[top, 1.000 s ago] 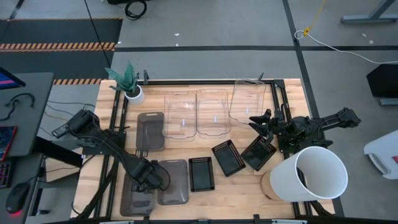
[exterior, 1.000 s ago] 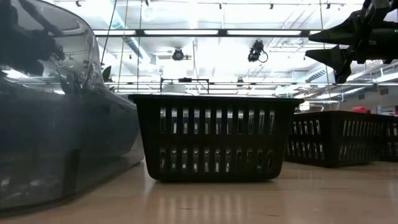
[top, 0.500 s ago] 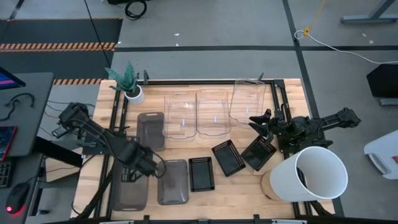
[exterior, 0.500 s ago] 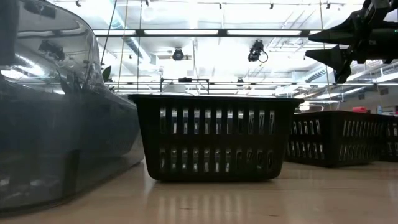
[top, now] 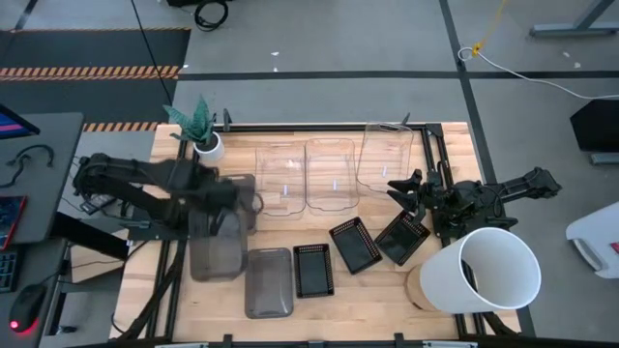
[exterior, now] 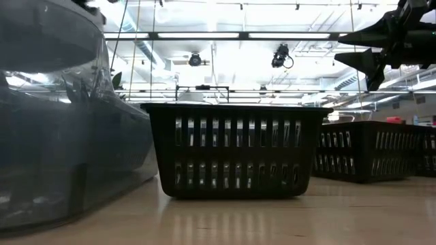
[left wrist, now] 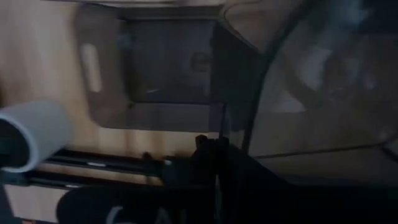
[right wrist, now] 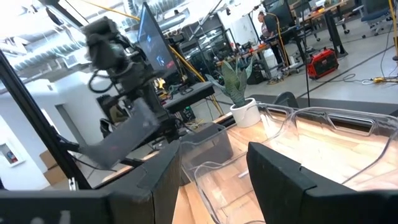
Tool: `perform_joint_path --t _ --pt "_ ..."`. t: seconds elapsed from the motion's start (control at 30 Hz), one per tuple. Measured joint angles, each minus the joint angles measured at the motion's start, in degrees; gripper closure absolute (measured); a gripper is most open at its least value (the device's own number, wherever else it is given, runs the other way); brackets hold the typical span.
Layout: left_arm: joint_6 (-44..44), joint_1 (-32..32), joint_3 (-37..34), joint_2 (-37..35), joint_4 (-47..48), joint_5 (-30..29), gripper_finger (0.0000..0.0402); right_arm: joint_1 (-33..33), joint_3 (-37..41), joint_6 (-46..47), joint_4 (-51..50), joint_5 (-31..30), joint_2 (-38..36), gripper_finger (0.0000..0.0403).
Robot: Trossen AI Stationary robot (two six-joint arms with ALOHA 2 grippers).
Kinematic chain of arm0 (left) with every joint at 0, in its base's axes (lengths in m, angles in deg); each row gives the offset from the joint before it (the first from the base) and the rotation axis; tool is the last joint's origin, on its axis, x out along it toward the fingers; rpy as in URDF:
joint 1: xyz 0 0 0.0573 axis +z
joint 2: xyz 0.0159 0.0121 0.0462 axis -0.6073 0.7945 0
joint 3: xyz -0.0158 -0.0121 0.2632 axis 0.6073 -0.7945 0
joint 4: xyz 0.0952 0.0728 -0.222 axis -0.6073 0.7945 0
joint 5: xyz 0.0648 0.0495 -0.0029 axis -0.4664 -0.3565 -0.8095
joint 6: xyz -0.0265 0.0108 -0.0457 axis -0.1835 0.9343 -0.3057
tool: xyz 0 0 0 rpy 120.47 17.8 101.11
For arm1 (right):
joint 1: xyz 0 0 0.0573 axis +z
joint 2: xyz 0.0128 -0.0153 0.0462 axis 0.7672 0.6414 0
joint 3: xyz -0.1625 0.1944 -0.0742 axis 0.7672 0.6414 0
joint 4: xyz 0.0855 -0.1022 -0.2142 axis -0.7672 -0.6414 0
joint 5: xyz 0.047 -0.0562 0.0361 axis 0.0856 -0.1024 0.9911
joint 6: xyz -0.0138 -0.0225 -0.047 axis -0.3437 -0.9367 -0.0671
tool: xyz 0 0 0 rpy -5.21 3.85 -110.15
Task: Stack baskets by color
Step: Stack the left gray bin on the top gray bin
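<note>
The left gripper (top: 230, 198) is clamped tight on the rim of a smoky grey tray (top: 215, 253), which is held lifted and tilted above the left part of the table (top: 440, 300), partly over a second grey tray (top: 235, 191) lying near the white plant pot (top: 209, 146) at the far left corner. Whether the carried tray touches the one beneath cannot be told. A third grey tray (top: 269, 281) is seen flat near the front edge, and nothing is visible inside it.

The right gripper (top: 399, 188) is held with its fingers partly open and nothing between them, above the right part of the table, just beside the rightmost clear bin (top: 385, 155).

Three clear bins are set in a row along the far edge: the left one (top: 280, 180), the middle one (top: 331, 174) and the rightmost; nothing is seen in them. Three black mesh baskets are spread across the middle and right: one (top: 311, 269) squared to the front edge, one (top: 354, 245) turned askew, and one (top: 402, 237) below the right gripper. Each appears empty. A big white bucket (top: 482, 271) is standing upright at the front right corner, its mouth turned up.
</note>
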Motion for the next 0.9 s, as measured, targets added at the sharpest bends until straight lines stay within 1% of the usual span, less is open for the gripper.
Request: perform_joint_path --t 0.1,0.3,0.43,0.5,0.67,0.9 --pt "6.9 7.0 0.4 -0.5 0.2 -2.7 0.0397 0.0 0.0 0.0 0.1 0.0 0.0 0.0214" --pt "20.7 20.9 2.8 0.9 0.0 -7.4 0.0397 0.0 0.0 0.0 0.5 0.0 0.0 0.0214" --pt "26.4 29.2 2.9 2.4 -1.5 -8.5 0.0397 0.0 0.0 0.0 0.5 0.0 0.0 0.0214" --pt "28.8 32.3 2.7 3.1 -3.2 -8.5 0.0397 0.0 0.0 0.0 0.5 0.0 0.0 0.0214" --pt "33.3 36.2 2.6 5.9 -5.4 -8.4 0.0397 0.0 0.0 0.0 0.5 0.0 0.0 0.0214" --pt "34.0 35.9 2.6 10.9 -5.4 -5.4 0.0397 0.0 0.0 0.0 0.5 0.0 0.0 0.0214"
